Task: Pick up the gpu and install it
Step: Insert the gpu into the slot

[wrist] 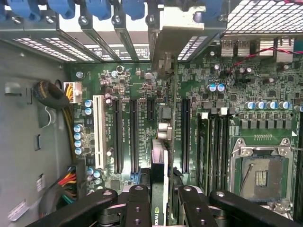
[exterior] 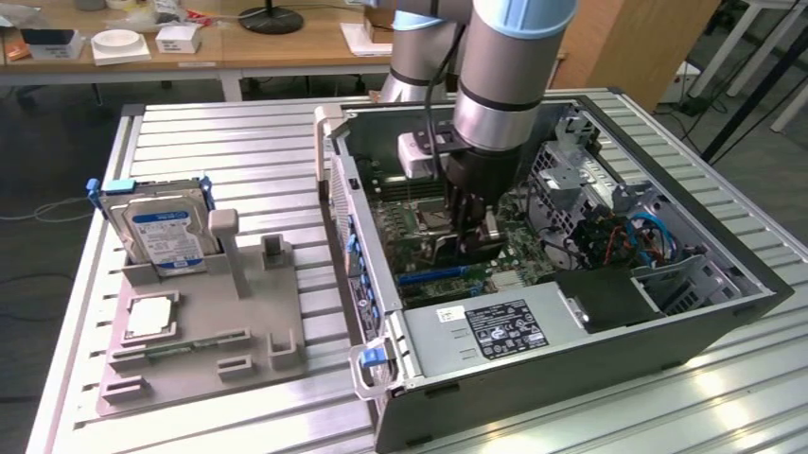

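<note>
On the exterior view I lose the tips of the end effector [exterior: 472, 248] down inside the computer case [exterior: 707, 312]. On the wrist view the gpu [wrist: 159, 189] runs edge-on off the frame's edge; whether it touches the motherboard [wrist: 222, 94] I can't tell. The power supply label [exterior: 505, 328] is too small to read.

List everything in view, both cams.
table: one, ribbed aluminium, under everything.
case: one, dark grey, open, on the table.
motherboard: one, green, inside the case.
gpu: one, dark with green logo, edge-on between the jaws over the motherboard slots.
fixture: one, grey, exterior view's left of the case.
hard drive: one, silver, blue-white label, upright in the fixture.
robot arm: one, silver-grey, reaching into the case; jaws closed on the gpu.
</note>
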Available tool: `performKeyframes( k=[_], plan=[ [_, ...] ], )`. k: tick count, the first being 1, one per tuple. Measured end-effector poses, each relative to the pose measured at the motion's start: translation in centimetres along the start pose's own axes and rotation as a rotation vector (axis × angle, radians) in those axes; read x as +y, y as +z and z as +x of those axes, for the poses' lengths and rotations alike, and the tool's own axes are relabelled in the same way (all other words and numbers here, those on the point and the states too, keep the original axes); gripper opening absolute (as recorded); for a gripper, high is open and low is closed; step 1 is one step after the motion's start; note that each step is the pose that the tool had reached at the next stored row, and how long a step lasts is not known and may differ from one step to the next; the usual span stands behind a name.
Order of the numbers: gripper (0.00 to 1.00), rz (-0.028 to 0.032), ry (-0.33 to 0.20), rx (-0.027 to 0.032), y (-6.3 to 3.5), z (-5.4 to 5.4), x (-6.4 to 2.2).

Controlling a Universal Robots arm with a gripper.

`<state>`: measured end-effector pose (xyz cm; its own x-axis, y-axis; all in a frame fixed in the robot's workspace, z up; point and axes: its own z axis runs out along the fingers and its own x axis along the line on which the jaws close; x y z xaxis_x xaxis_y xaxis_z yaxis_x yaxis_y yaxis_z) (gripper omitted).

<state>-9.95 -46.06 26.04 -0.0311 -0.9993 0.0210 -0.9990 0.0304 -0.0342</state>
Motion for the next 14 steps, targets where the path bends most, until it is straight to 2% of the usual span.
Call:
performKeyframes(
  k=[14],
  plan=[
    [0.27, -0.0009, -0.001, 0.0003, 0.45, -0.04, 0.15]
  ],
)
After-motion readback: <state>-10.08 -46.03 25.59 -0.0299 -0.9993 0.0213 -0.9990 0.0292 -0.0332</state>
